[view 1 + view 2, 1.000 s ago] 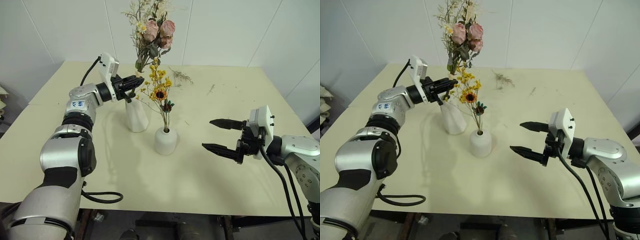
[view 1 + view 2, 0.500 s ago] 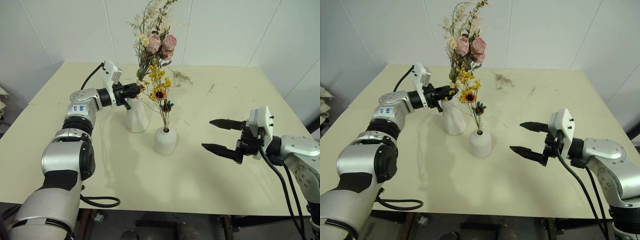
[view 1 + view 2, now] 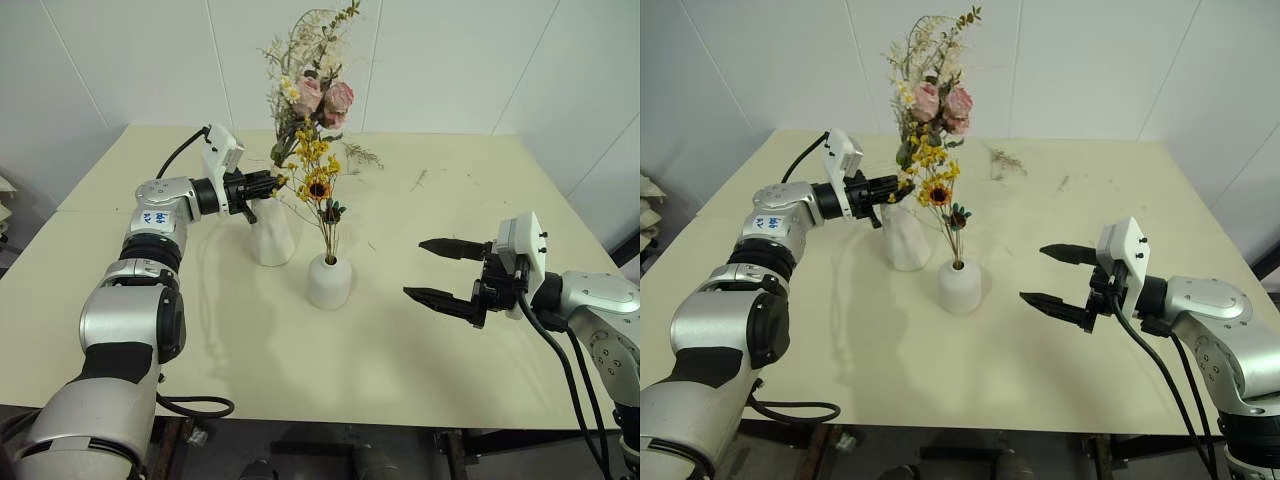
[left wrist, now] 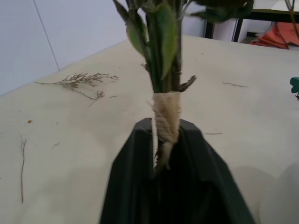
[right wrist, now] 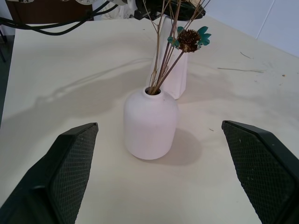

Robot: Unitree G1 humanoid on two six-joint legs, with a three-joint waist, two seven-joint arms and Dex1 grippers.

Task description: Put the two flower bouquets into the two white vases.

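The left gripper (image 3: 268, 184) reached level across the table, its 2 black fingers (image 4: 140, 186) flanking the tape-wrapped stems of the rose bouquet (image 3: 310, 75). The wrap sat between the fingers, but whether they were pinching it or had begun to let go could not be told. The stems ran upright from the fingers, down into the mouth of the tall vase (image 3: 271, 232) directly beneath, with the pink roses and pale sprigs standing well above. Judging by that, the coming move turned on freeing the stems and backing out sideways without tilting this top-heavy bunch.

Just beside the tall vase, toward the robot, stood the short round vase (image 3: 329, 281), already holding the yellow bouquet (image 3: 318, 178), whose heads stood clear of the rose stems, nearer the robot; a careless withdrawal could still snag them. The right gripper (image 3: 443, 270) hung well apart with jaws spread wide and empty, pointing at the short vase. Loose dry twigs (image 3: 362, 153) lay on the table (image 3: 480, 190) behind.
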